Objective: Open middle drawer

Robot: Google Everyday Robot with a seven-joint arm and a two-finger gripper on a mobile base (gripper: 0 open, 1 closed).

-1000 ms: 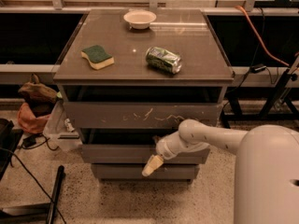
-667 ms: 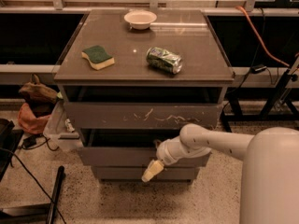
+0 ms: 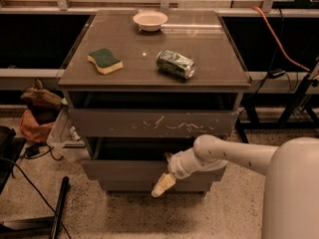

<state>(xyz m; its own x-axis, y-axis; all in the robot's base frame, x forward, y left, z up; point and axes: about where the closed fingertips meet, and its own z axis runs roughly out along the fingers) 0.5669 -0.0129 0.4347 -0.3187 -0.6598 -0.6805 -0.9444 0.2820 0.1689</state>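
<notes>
The middle drawer is a plain grey-brown front below the scratched top drawer of a low cabinet. It stands out a little, with a dark gap above it. My gripper is at the middle drawer's front, right of its centre, with its cream tip pointing down and left over the panel. The white arm reaches in from the right. The narrow bottom drawer sits just under the gripper.
On the cabinet top lie a green and yellow sponge, a crushed green can and a white bowl. A bag and a white bin stand left of the cabinet. A black pole lies on the floor.
The gripper has moved a little toward the camera, and the middle drawer front has come out slightly with it.
</notes>
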